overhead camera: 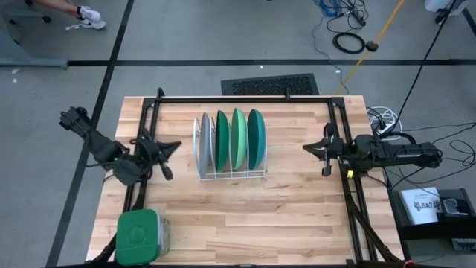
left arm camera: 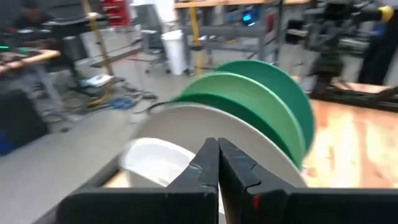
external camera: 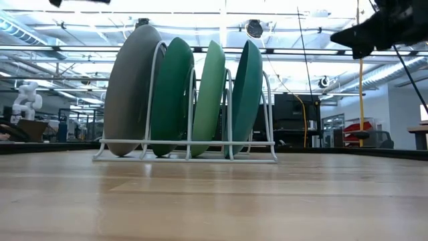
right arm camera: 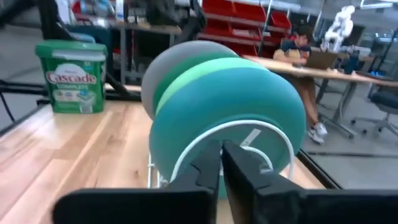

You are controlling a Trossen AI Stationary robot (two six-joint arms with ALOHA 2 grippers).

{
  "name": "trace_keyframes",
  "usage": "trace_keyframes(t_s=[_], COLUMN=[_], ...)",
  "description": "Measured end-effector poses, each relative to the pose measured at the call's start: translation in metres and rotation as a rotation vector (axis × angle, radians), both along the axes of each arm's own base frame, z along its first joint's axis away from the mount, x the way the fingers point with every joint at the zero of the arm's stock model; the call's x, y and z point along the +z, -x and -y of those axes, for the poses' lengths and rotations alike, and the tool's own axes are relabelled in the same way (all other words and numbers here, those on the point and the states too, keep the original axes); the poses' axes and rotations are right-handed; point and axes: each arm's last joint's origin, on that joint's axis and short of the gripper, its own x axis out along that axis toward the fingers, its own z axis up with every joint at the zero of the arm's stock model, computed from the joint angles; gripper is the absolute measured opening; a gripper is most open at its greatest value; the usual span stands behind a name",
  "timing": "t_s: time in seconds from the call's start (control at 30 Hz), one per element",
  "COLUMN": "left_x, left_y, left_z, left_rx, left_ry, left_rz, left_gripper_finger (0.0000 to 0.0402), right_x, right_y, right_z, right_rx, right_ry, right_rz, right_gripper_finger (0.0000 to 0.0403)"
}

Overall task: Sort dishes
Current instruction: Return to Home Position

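Four plates stand on edge in the slots of a white wire rack at mid-table: grey, dark green, light mint and teal, from the table's left to its right. The low view shows them in the same order, grey to teal. My left gripper is shut and empty, left of the rack, facing the grey plate. My right gripper is shut and empty, right of the rack, facing the teal plate.
A green square lidded container stands at the table's near left corner; it also shows in the right wrist view. A black frame runs along the table's far edge and sides. Bare wood lies near of the rack.
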Motion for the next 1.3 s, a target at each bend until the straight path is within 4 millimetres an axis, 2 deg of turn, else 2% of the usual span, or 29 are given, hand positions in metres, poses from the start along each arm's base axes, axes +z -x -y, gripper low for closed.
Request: trace_keyframes(t_s=[0.1, 0.23, 0.4, 0.53, 0.73, 1.1, 1.3], left_x=[-0.023, -0.04, -0.057, -0.069, -0.088, -0.132, -0.137], left_y=[-0.004, -0.011, -0.013, -0.01, 0.004, 0.023, 0.025], left_z=[0.003, 0.001, -0.015, -0.027, -0.041, -0.048, -0.048], left_rx=[-0.113, -0.239, -0.269, -0.287, -0.259, -0.284, -0.288], left_ry=[0.003, -0.034, -0.04, -0.027, -0.015, 0.023, 0.02], left_rz=[0.034, 0.097, 0.118, 0.12, 0.163, 0.253, 0.261], left_gripper_finger=[0.0, 0.0, 0.0, 0.0, 0.0, 0.0, 0.0], right_x=[-0.013, -0.029, -0.052, -0.047, -0.05, -0.052, -0.054], right_y=[0.004, 0.007, 0.001, 0.002, 0.002, 0.002, 0.002], right_z=[0.0, -0.002, -0.002, -0.002, -0.002, -0.002, -0.002], right_rx=[0.021, 0.079, 0.07, 0.071, 0.069, 0.072, 0.075], right_ry=[-0.012, -0.006, -0.011, -0.007, -0.009, -0.029, -0.045], right_rz=[0.061, 0.151, 0.106, 0.141, 0.11, 0.1, 0.076], right_gripper_finger=[0.0008, 0.0002, 0.0001, 0.0001, 0.0001, 0.0, 0.0])
